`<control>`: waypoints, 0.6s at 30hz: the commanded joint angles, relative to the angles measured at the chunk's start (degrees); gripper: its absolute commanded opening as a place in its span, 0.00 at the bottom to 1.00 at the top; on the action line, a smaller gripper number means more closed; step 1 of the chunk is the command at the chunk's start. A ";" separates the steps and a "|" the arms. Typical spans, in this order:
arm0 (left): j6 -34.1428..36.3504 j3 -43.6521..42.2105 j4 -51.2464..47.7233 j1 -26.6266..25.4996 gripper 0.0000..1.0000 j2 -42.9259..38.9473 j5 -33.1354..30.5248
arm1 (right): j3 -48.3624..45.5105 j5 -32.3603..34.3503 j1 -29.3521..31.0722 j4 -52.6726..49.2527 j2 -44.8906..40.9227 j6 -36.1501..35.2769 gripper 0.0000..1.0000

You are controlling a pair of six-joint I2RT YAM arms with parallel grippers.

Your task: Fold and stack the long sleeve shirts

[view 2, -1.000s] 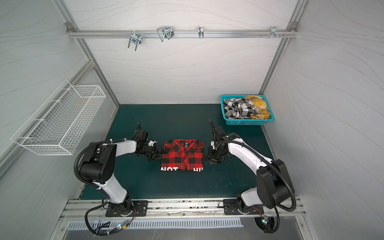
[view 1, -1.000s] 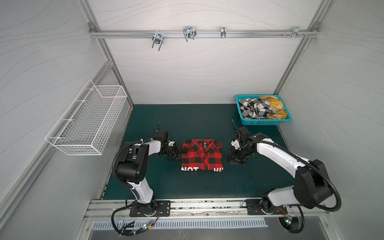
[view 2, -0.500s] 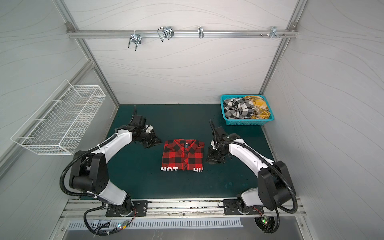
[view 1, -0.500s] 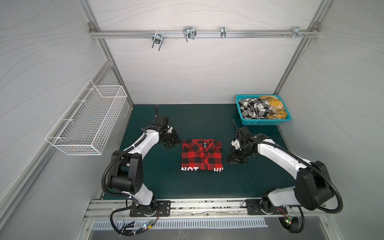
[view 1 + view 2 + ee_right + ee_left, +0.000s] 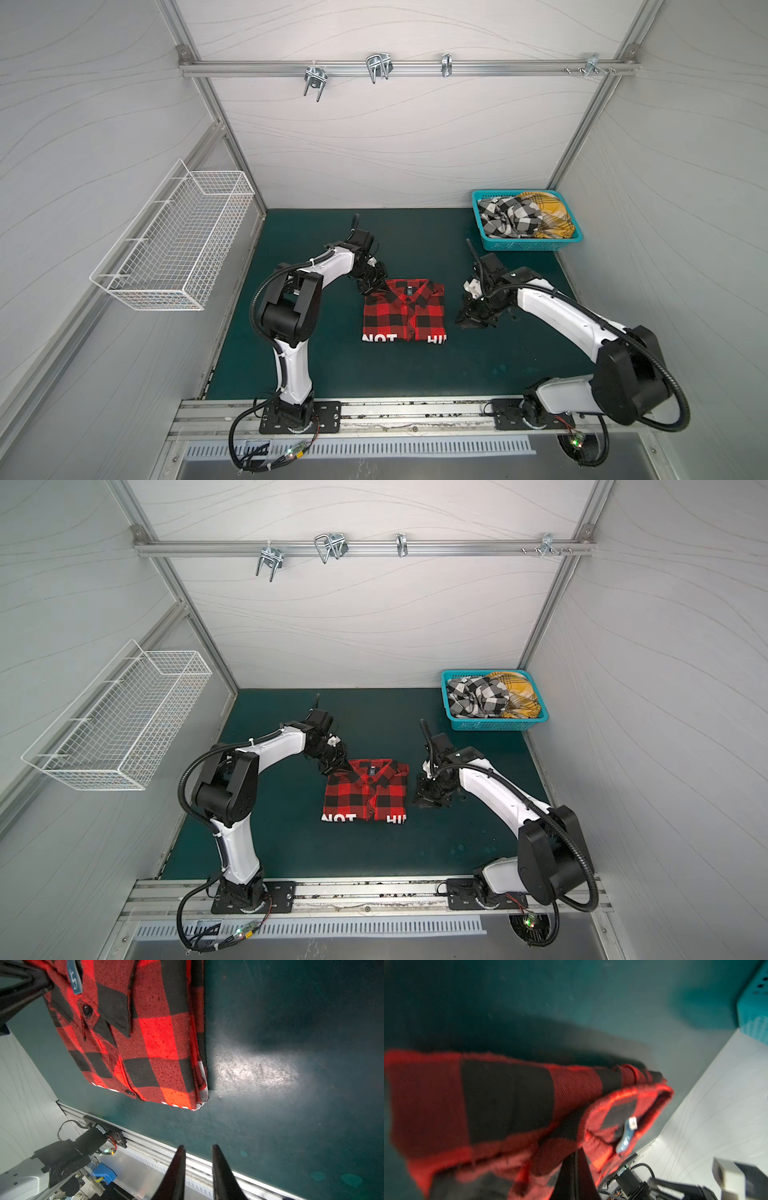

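folded shirt [image 5: 404, 311]: mid mat [image 5: 415, 374], btwn both grippers
L gripper [image 5: 371, 286]: at shirt's far-L corner
R gripper [image 5: 471, 322]: just R of shirt, apart
plastic basket [image 5: 523, 246]: mat's far-R corner; 2 loose shirts [image 5: 511, 218] inside
wire basket [image 5: 174, 245]: on L wall

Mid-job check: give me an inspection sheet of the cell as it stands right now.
Surface: dark green mat, flat.
Job's things: red-and-black checked shirt with white lettering folded mid-mat; black-and-white checked shirt and mustard-yellow plaid shirt crumpled in teal plastic basket, far right corner.
Clutter: nothing seen.
End effectors: left end effector shut on the red shirt's far left corner; right end effector slightly open, empty, right of that shirt.
Cables: black corrugated hoses on both arms; loose wires at front rail; none on mat.
Surroundings: white wire basket on left wall, empty; metal hooks on back rail.
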 commanded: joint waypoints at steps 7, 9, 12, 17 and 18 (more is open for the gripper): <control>-2.07 5.08 -1.13 0.29 0.00 7.46 -4.21 | 0.47 1.17 -1.06 -4.31 -2.54 -1.26 0.24; -2.24 5.04 -1.44 0.27 0.00 6.50 -4.32 | 0.69 1.07 -1.34 -4.40 -2.60 -1.25 0.24; -1.40 6.46 -3.82 0.28 0.11 3.25 -4.64 | 1.63 0.97 -1.50 -4.64 -2.43 -1.35 0.24; -0.47 6.66 -8.59 1.34 0.46 -9.45 -6.29 | 3.58 0.96 -1.67 -5.01 -1.68 -1.61 0.24; -0.27 5.76 -9.02 2.02 0.50 -11.78 -5.69 | 3.76 0.86 -1.68 -4.95 -1.65 -1.57 0.25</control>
